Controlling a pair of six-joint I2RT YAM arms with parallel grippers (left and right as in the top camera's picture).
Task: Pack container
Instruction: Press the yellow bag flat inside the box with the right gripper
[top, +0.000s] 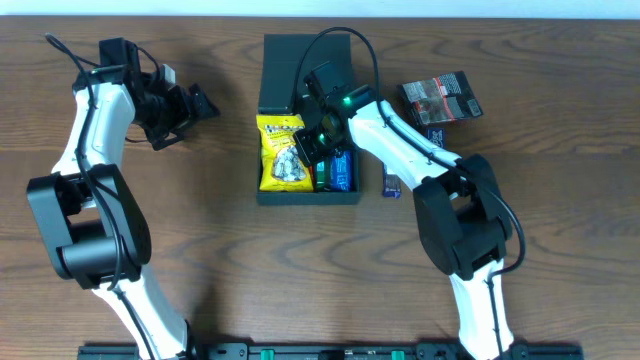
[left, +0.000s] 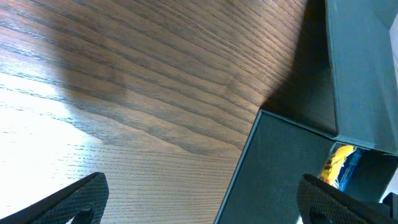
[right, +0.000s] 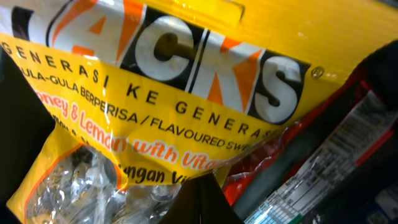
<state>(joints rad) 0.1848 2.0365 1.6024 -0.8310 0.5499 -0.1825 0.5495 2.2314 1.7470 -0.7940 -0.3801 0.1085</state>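
Note:
The container (top: 306, 198), a dark box with its flap lid open at the far side, stands mid-table. Inside lie a yellow sweets bag (top: 280, 150) on the left and a blue packet (top: 343, 172) on the right. My right gripper (top: 314, 138) is down in the box, its fingers together on the yellow bag's edge (right: 186, 81); the fingertips (right: 211, 196) meet at the bag's right edge. My left gripper (top: 190, 108) is open and empty left of the box; in its wrist view the gripper (left: 202, 196) faces the bare table, with the container at the right.
A black and red packet (top: 441, 97) lies right of the box. A blue packet (top: 392, 183) lies by the box's right wall under my right arm. A red packet (right: 261, 168) and a label-printed packet (right: 329, 168) sit beside the yellow bag.

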